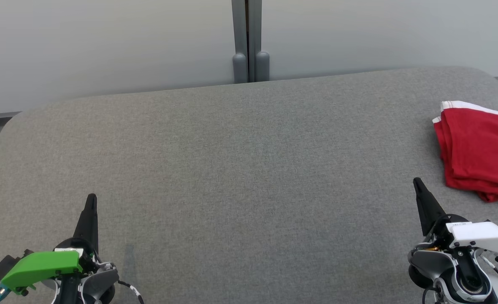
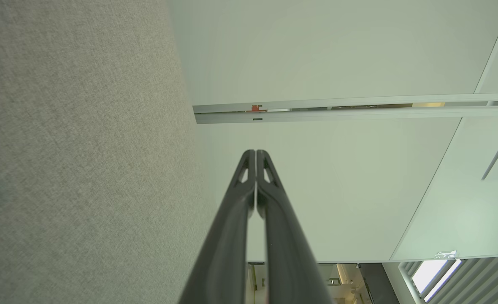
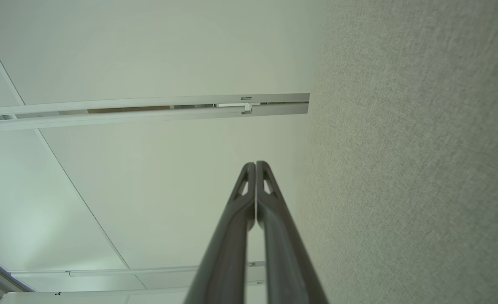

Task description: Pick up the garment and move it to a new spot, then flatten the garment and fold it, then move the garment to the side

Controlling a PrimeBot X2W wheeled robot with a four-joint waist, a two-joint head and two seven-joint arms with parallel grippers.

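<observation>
The garment [image 1: 479,150] is red with a white band along its top edge; it lies folded at the far right of the grey fabric table [image 1: 240,169], partly cut off by the edge of the head view. My right gripper [image 1: 418,181] stands at the lower right, shut and empty, its tips a short way left of and below the garment, not touching it. At the lower left my left gripper [image 1: 91,197] is shut and empty, far from the garment. Each wrist view shows its gripper's tips pressed together, the left gripper [image 2: 255,152] and the right gripper [image 3: 255,164], with nothing between them.
A pale wall [image 1: 105,42] runs behind the table, with a grey post [image 1: 247,42] at its middle. The table's rounded corners show at the far left and far right. Its grey surface [image 2: 63,147] fills one side of each wrist view.
</observation>
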